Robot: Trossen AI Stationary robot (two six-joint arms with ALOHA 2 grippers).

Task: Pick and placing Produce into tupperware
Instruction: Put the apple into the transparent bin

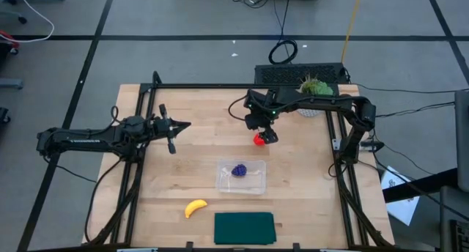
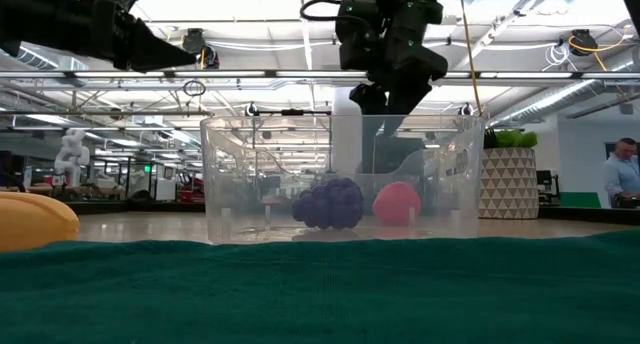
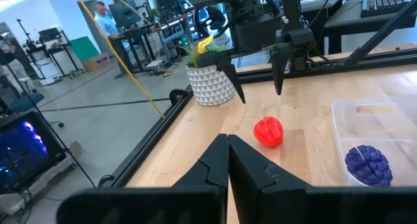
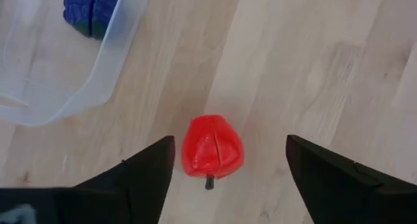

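Observation:
The red strawberry piece (image 1: pixel 259 140) lies on the wooden table, beyond the far right corner of the clear tupperware (image 1: pixel 222 182). My right gripper (image 4: pixel 230 140) hangs over it, pointing steeply down and open. In the left wrist view its fingers (image 3: pixel 232 86) end above the strawberry (image 3: pixel 268 131) with clear air between. The purple grape cluster (image 1: pixel 239 170) rests on the tupperware's floor. The yellow banana (image 1: pixel 195 207) lies on the table near the tupperware's near left corner. My left gripper (image 1: pixel 187 125) is shut and level over the table's left part, holding nothing.
A flat dark green rectangle (image 1: pixel 244 228) lies at the table's near edge. A potted plant in a white pot (image 1: pixel 316 91) stands at the far right, close behind my right arm. Black frame rails run along the table's left, right and far sides.

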